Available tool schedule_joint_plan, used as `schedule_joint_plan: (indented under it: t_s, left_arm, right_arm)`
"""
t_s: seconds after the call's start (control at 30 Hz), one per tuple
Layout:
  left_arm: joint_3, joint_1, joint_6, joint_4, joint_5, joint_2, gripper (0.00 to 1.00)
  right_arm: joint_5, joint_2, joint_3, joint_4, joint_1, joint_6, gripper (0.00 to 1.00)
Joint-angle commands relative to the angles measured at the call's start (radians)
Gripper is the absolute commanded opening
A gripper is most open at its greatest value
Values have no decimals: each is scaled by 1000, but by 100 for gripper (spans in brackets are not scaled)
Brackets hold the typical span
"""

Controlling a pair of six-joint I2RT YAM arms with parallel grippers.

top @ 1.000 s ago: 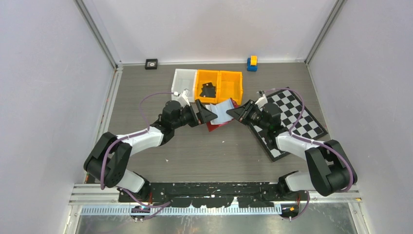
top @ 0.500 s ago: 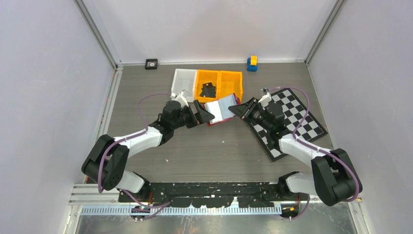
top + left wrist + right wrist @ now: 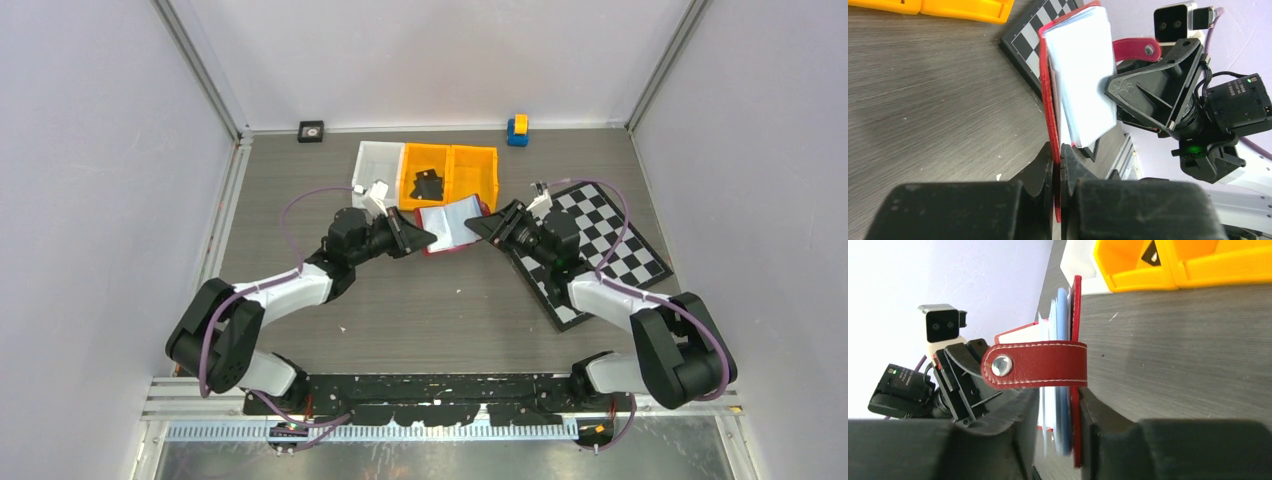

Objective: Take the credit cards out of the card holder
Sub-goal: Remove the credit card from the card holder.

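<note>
Left tool [image 3: 430, 238] pinches one card holder edge; right tool [image 3: 471, 228] is opening around the opposite edge.

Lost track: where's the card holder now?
Top view: the card holder is centre-frame, gripped by the left gripper, with the right gripper opening around it, close to the orange bins.

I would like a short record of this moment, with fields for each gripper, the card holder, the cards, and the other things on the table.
left gripper: shut on the red cover edge of the card holder
right gripper: opening around the card holder's other side, cover and sleeves together
card holder: open, held by the left gripper, the right one opening
snap tab: unfastened
credit cards: none seen outside; whether any are in the sleeves cannot be told
behind: white bin, orange bins, a black item in one
right side: chequered board
</note>
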Motion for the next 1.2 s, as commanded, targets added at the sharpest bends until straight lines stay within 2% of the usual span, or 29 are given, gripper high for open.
schedule_joint_plan:
  t_s: [0.0, 0.13, 0.2, 0.27, 0.33, 0.43, 0.57, 0.8, 0.87, 0.93, 1.13, 1.17]
  left_arm:
    - [25, -3, 79, -95, -66, -70, 0]
    - [44, -2, 110, -153, -88, -64, 0]
    - [57, -2, 114, -175, -76, -54, 0]
    - [62, -2, 111, -172, -69, -44, 0]
    - [69, -2, 112, -176, -62, -37, 0]
    - [76, -2, 115, -181, -52, -37, 0]
    - [97, -2, 134, -212, -29, -38, 0]
    - [132, -2, 149, -218, 29, -6, 0]
    - [147, -2, 163, -226, 55, -3, 0]
    - [160, -2, 179, -251, 66, -10, 0]
    - [173, -3, 203, -297, 82, -70, 2]
    - [170, -4, 202, -293, 92, -78, 3]
  right_arm:
    - [67, -39, 14, -40, 4, -55, 45]
    - [123, -91, 27, -151, 4, -104, 48]
    - [123, -96, 35, -171, 4, -109, 43]
    - [114, -87, 40, -171, 4, -103, 31]
    - [86, -61, 56, -170, 4, -97, 24]
    - [40, -10, 70, -136, 4, -79, 22]
    - [15, 29, 78, -115, 4, -67, 34]
    - [-33, 57, 84, -73, 8, -54, 37]
    - [-46, 72, 79, -39, 10, -38, 41]
    - [-48, 87, 79, -31, 10, -34, 47]
    - [39, 80, 74, -126, 10, -50, 79]
    - [52, 73, 68, -127, 10, -51, 82]
